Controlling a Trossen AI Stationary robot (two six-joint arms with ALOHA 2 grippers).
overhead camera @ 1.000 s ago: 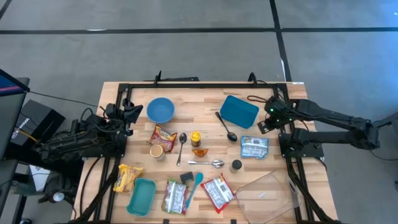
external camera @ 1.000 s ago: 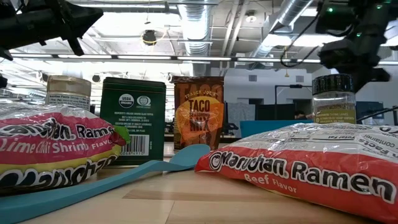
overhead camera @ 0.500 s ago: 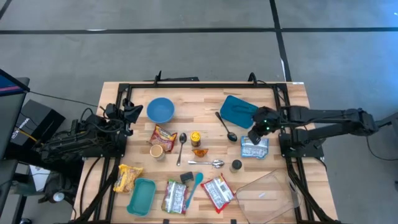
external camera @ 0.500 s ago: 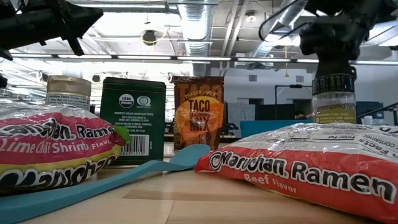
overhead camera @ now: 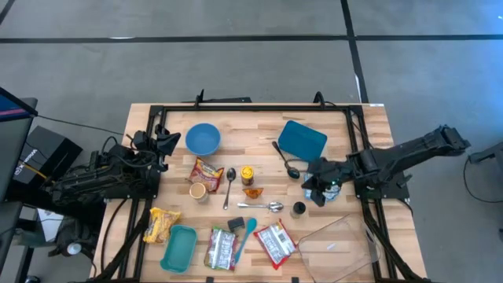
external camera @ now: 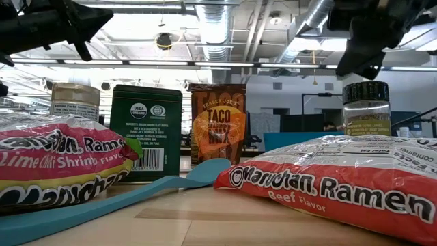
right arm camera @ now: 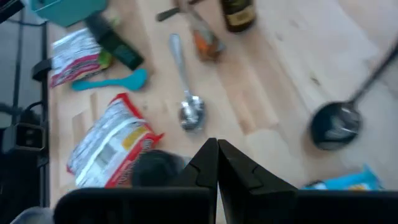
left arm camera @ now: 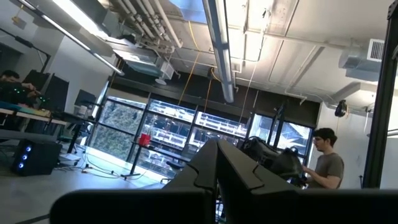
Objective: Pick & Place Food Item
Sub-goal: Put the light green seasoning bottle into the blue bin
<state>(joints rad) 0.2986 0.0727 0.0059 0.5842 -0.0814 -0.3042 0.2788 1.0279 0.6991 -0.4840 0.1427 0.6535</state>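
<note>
While the left gripper (overhead camera: 169, 142) sat pressed together at the table's left edge, foil snack packets and a glossy ramen pack (overhead camera: 275, 242) lay mid-table. Further right, a small dark-lidded jar (overhead camera: 299, 208) stood just beside the right gripper (overhead camera: 313, 191), fingers pressed together, holding nothing.
</note>
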